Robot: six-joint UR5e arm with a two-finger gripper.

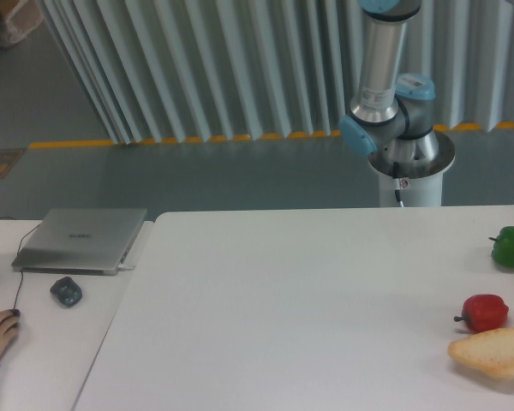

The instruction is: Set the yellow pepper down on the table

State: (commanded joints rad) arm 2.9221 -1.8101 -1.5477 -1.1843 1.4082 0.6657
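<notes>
Arm [385, 94] cut off above; its fingers out of frame, state perhaps unknowable; table [283, 300].

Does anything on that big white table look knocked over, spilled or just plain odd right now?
Nothing looks spilled or broken. A green pepper, a red pepper and a piece of bread sit apart near the right edge of the table. One oddity: no yellow pepper is in view, and the arm's end effector is out of frame.
</notes>
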